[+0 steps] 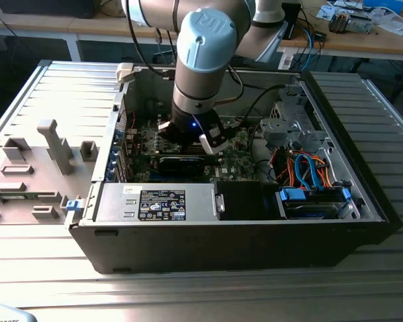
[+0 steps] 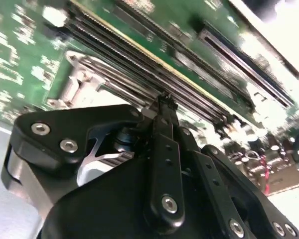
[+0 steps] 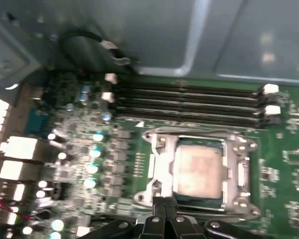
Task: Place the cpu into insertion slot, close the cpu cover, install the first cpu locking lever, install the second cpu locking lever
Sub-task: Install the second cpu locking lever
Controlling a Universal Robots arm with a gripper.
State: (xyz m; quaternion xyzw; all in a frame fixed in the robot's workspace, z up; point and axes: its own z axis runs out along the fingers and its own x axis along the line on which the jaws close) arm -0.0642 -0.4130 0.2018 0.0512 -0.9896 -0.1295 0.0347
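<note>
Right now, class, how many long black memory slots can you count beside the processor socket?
4. In the first wrist view the slots run side by side in a stack, parallel to one edge of the socket, on the green board. The gripper covers none there.

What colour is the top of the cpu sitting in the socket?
Pale silvery-grey with a faint pinkish sheen, framed by the silvery cpu cover; the cpu shows best in the first wrist view.

Looks like a robotics or electronics lab. Open computer case (image 1: 242, 221) lying on a ribbed metal table (image 1: 188, 295), grey printed fixtures (image 1: 54, 144) on the exterior view's left, and wooden benches (image 1: 389, 40) behind with cables and loose hardware. Robot arm (image 1: 205, 54) reaches into the case.
</note>
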